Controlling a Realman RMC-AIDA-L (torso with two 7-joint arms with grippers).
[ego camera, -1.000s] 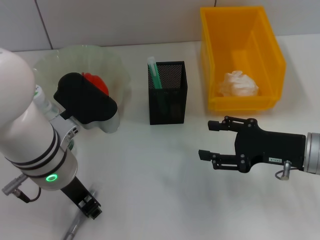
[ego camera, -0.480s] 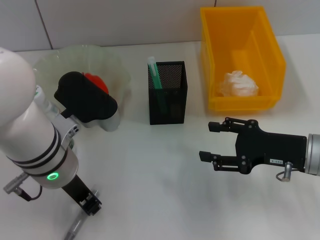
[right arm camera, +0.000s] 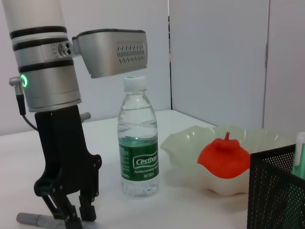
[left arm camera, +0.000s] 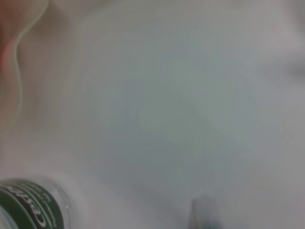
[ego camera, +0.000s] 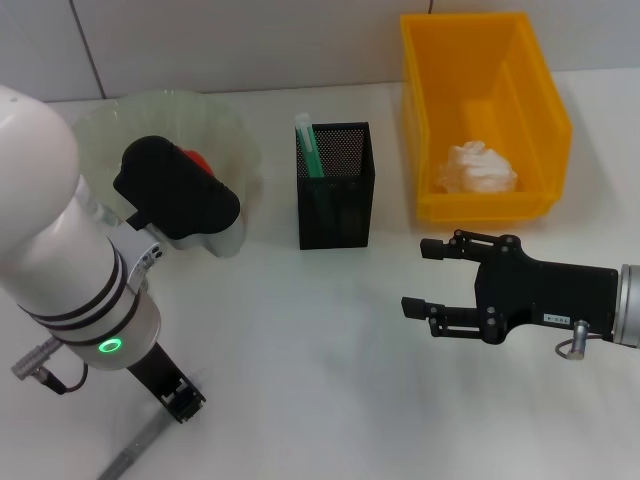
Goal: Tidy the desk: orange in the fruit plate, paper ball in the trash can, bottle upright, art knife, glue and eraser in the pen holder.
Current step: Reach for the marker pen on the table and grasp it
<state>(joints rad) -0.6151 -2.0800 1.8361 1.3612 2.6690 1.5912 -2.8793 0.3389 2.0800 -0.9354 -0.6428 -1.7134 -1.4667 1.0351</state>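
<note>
My left gripper (ego camera: 176,398) is low over the near left of the table, closing on one end of the grey art knife (ego camera: 128,455), which lies along the tabletop (right arm camera: 40,220). The bottle (right arm camera: 138,148) stands upright beside the fruit plate (ego camera: 225,130). The orange (ego camera: 201,161) sits in that plate. A green glue stick (ego camera: 305,145) pokes out of the black mesh pen holder (ego camera: 336,186). The paper ball (ego camera: 480,168) lies in the yellow trash can (ego camera: 486,60). My right gripper (ego camera: 427,277) hovers open and empty in front of the trash can. The eraser is out of view.
The left arm's white body (ego camera: 60,260) hides the bottle and part of the plate in the head view. White table (ego camera: 320,350) stretches between the two grippers. A tiled wall runs behind the containers.
My left arm has shifted slightly, and more of the art knife shows below its gripper. The right arm has barely moved.
</note>
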